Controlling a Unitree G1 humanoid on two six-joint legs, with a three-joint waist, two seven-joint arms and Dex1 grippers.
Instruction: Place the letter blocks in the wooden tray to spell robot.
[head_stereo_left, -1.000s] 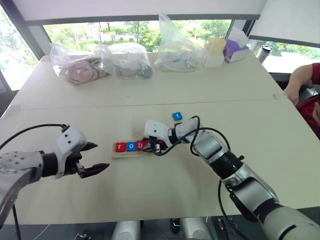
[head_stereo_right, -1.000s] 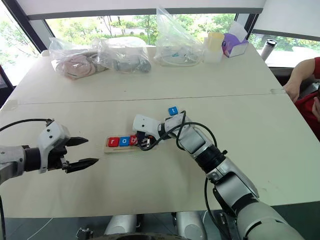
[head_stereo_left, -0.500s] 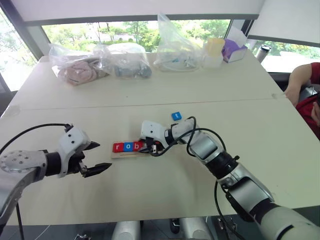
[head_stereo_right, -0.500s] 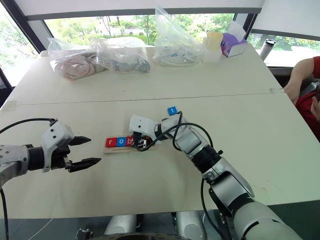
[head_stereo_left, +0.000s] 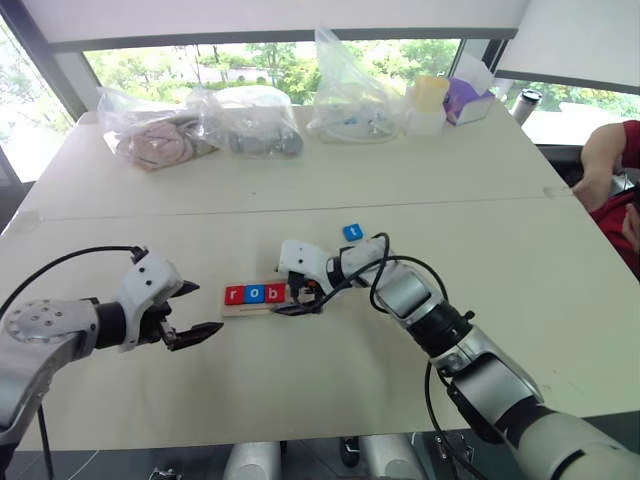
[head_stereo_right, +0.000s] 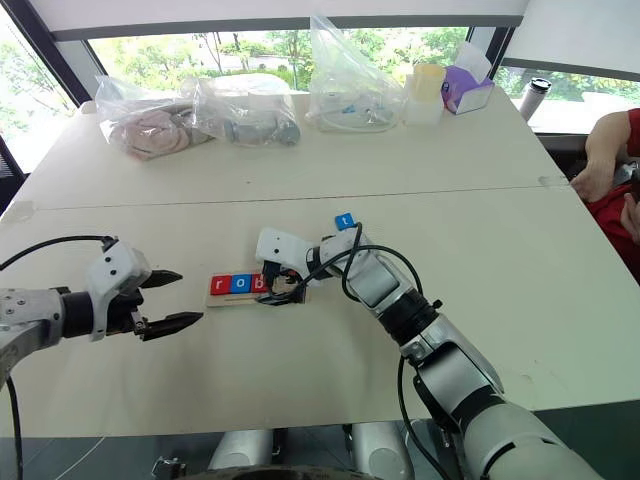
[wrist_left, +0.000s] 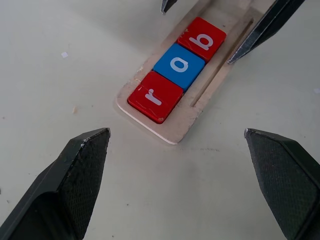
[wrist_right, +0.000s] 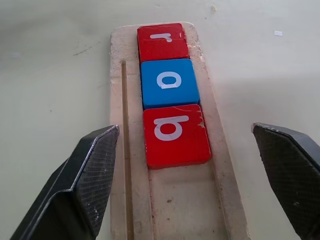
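The counter (head_stereo_left: 330, 380) carries the wooden tray (wrist_right: 170, 200) directly beneath the right end effector (wrist_right: 185, 180), fingers spread wide; the left end effector (head_stereo_left: 195, 312), also open, idles nearby. Red r (wrist_right: 162, 41), blue o (wrist_right: 170, 82) and red b (wrist_right: 175, 135) sit touching ahead of its fingertips, probably just released; blue t (head_stereo_left: 352, 232) waits behind.

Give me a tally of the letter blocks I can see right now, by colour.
Red letter blocks: 2, the r and the b, both in the wooden tray.
Blue letter blocks: 2, the o in the tray between them, and the t on the table beyond the tray.
Total: 4.
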